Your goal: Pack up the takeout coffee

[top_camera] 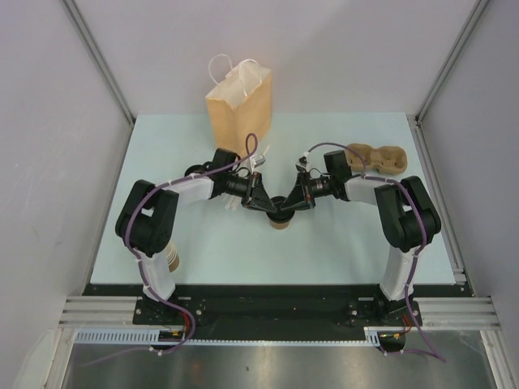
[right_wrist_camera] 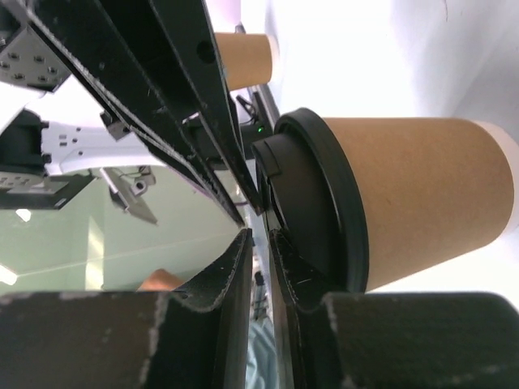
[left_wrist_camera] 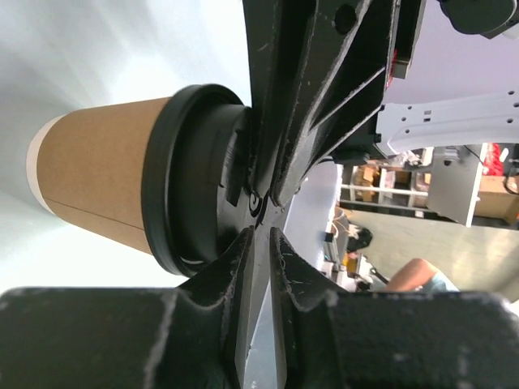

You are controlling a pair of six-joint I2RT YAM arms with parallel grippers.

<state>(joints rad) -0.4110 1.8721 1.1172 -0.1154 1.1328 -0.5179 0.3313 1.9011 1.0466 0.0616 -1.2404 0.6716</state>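
Kraft-brown and capped in black, the cup (top_camera: 280, 226) stands upright near the middle of the table (top_camera: 349, 243), well apart from all 4 edges. We see both grippers meeting over its lid (left_wrist_camera: 190, 186). The left gripper (top_camera: 272, 209) reaches in from the left and the right gripper (top_camera: 288, 209) from the right, so the 2 forearms form a shallow V.

In each wrist view the jaws are drawn nearly together, with only a thin slit between them. Their tips rest against the lid's top face. We cannot tell whether either pair pinches a ridge there. As far as we can see, the lid sits on the cup's rim.

Behind the left gripper, the bag (top_camera: 239, 109) stands upright by the back edge with its handles up, and the left wrist is just in front of its base. The carrier (top_camera: 377, 158) lies at the back right, just behind the right arm. The stack (top_camera: 173, 259) sits at the near left, partly hidden by the left arm.

Grey walls (top_camera: 49, 121) close the table on the left, right and back. The broadest stretch of tabletop runs from the cup toward the near edge, between the 2 arm bases.
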